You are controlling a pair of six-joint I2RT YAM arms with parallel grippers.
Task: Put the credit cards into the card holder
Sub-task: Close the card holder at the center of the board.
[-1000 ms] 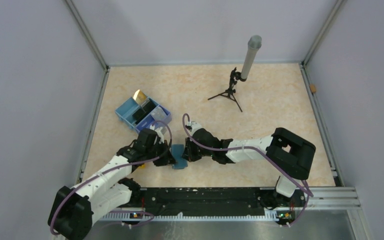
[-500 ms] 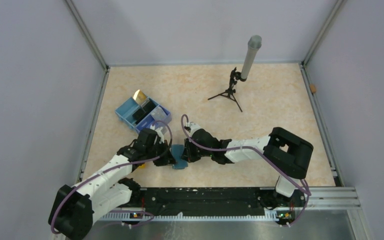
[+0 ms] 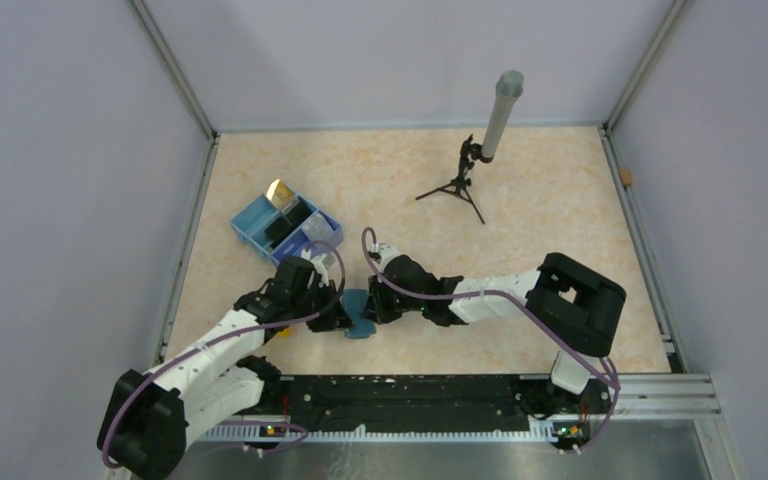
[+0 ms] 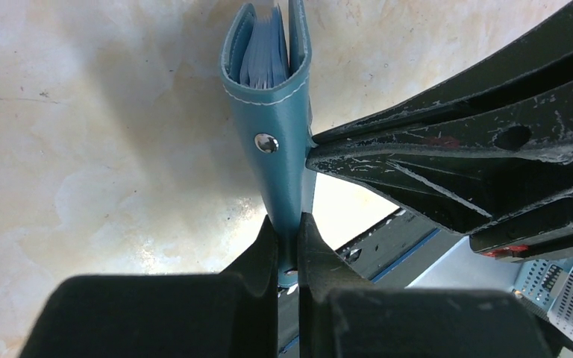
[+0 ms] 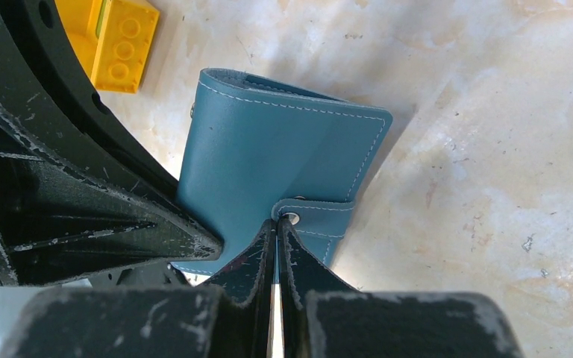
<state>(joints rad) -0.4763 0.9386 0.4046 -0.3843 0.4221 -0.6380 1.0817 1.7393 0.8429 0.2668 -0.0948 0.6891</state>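
Left wrist view: the card holder [image 4: 280, 127] stands on edge on the table, folded almost shut, pale blue sleeves showing at its top. The left gripper [image 4: 288, 239] is clamped across the folded spine near its lower end, below a bare snap stud. In the right wrist view, the right gripper [image 5: 277, 231] has its jaws together, tips at the clasp tab; whether they pinch the tab I cannot tell. From above, the holder sits between both grippers near the table's front middle. The cards, a gold one [image 3: 280, 190] among them, lie well apart in a blue tray [image 3: 250, 225]. A yellow block [image 5: 119, 41] lies just beside the holder.

The step in hand looks like opening the holder; no card is in yet. Next, the covers need spreading and laying flat before a card is fetched.
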